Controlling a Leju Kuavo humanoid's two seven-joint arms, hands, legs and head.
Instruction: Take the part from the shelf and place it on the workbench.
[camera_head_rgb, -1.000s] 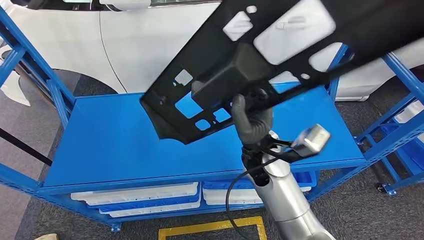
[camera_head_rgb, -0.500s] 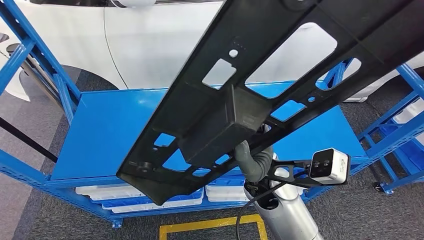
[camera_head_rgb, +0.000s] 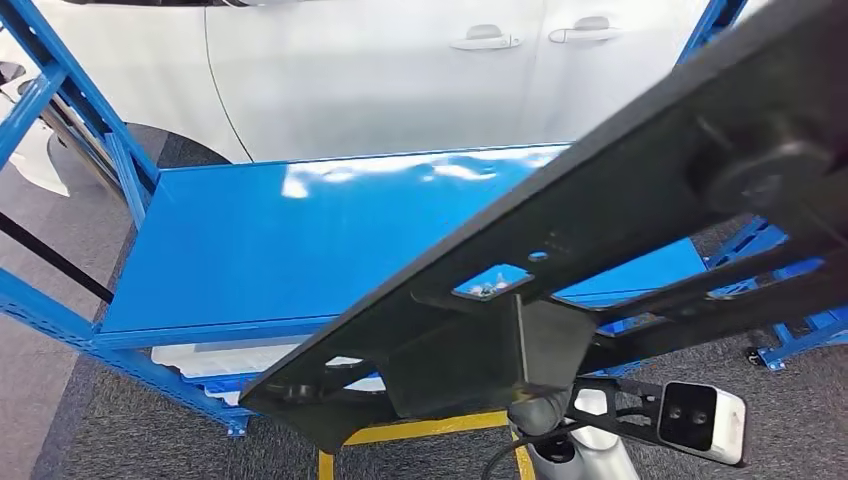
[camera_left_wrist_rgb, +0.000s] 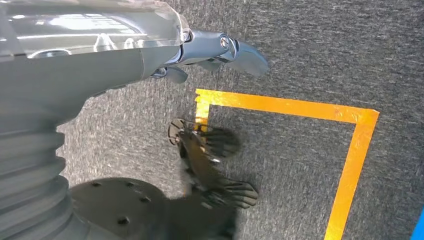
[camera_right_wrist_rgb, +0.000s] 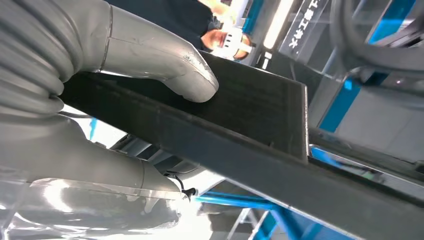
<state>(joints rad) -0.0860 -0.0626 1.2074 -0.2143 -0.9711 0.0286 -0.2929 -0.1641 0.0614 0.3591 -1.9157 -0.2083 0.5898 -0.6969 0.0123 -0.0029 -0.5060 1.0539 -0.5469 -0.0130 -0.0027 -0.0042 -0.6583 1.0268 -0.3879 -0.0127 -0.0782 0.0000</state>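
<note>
head view: we hold the black part (camera_head_rgb: 600, 240) tilted above the blue shelf (camera_head_rgb: 300, 240), right hand (camera_head_rgb: 540, 412) beneath it. left wrist: our left hand (camera_left_wrist_rgb: 220, 50) hangs spread over yellow tape (camera_left_wrist_rgb: 350, 165). right wrist: thumb (camera_right_wrist_rgb: 165, 60) clamps the part; the writing is unreadable.

Right robot hand (camera_right_wrist_rgb: 100, 100) clamped, thumb (camera_right_wrist_rgb: 165, 60) pressing

1. A blue metal shelf (camera_head_rgb: 250, 250) stands on grey carpet floor (camera_head_rgb: 110, 445), just in front of a white car (camera_head_rgb: 380, 75).
2. The shelf's top deck is a flat, glossy blue sheet.
3. On the level beneath the top deck lie white trays (camera_head_rgb: 205, 358).
4. Yellow tape (camera_left_wrist_rgb: 350, 165) is stuck to the carpet near the shelf's front edge.
</note>
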